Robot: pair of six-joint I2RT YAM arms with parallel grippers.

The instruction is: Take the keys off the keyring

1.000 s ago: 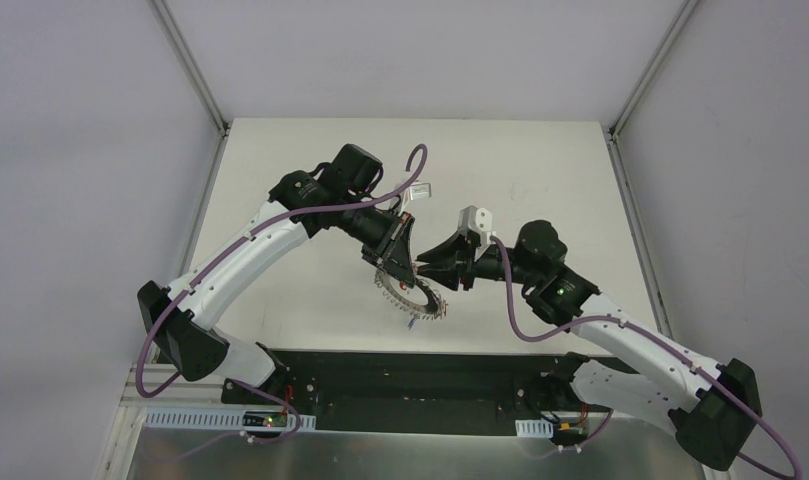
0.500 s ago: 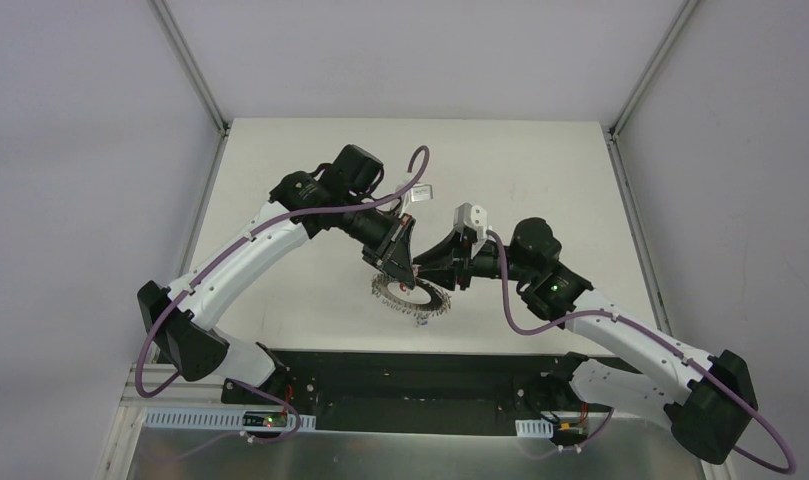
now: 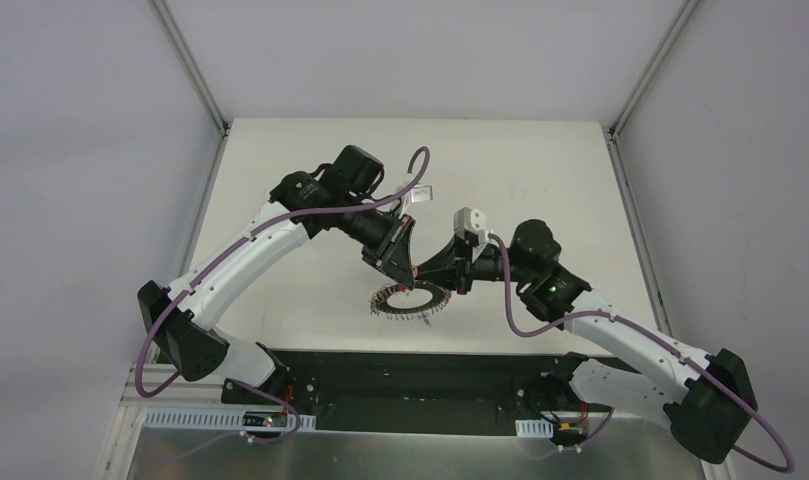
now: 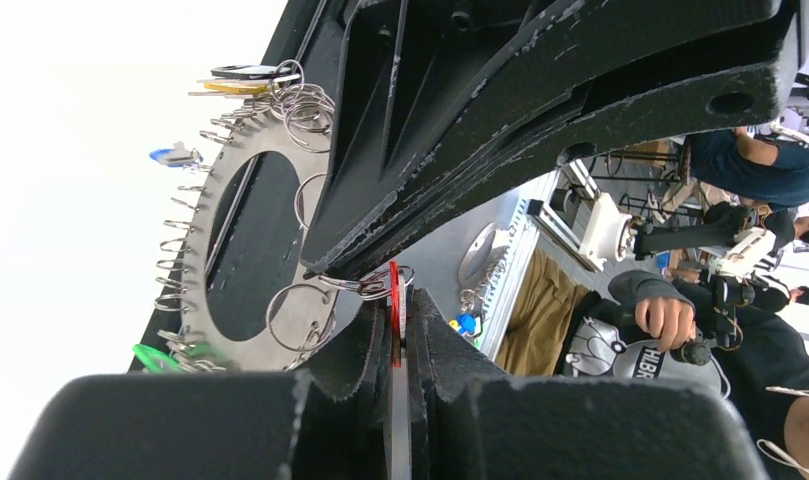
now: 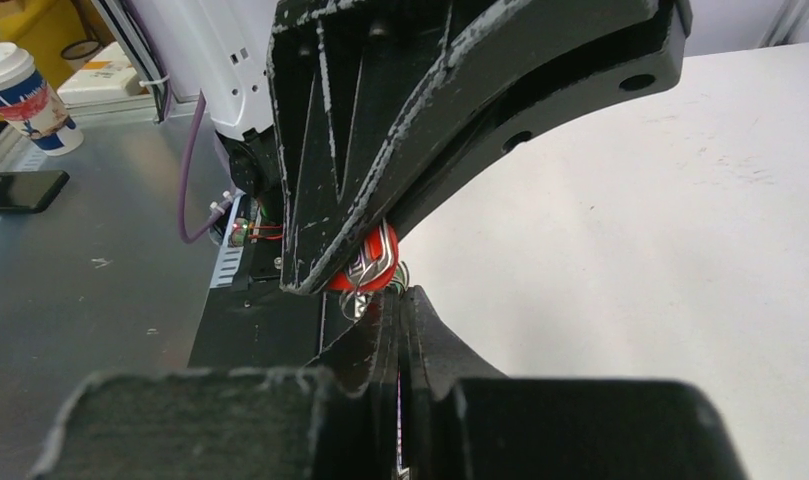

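Note:
The keyring (image 3: 428, 306) hangs nearly level well above the table between my two grippers. In the left wrist view it is a flat toothed silver ring (image 4: 242, 352) carrying small split rings and keys with yellow and black (image 4: 238, 80), blue (image 4: 175, 155) and green (image 4: 155, 355) tags. My left gripper (image 3: 408, 275) (image 4: 400, 300) is shut on the red-tagged key (image 4: 393, 290). My right gripper (image 3: 442, 275) (image 5: 400, 295) is shut tip to tip against it, pinching the small split ring (image 4: 370, 285) at the red tag (image 5: 382, 250).
The white table (image 3: 318, 245) stretches behind and to both sides. A black base plate (image 3: 410, 370) runs along the near edge. A paper cup (image 5: 25, 95) and a phone (image 5: 20, 190) lie on the metal bench beyond the table.
The keyring has swung from a steep tilt to nearly level. My right gripper has shifted slightly left toward the left gripper. My left gripper stays shut, and my right gripper has just closed.

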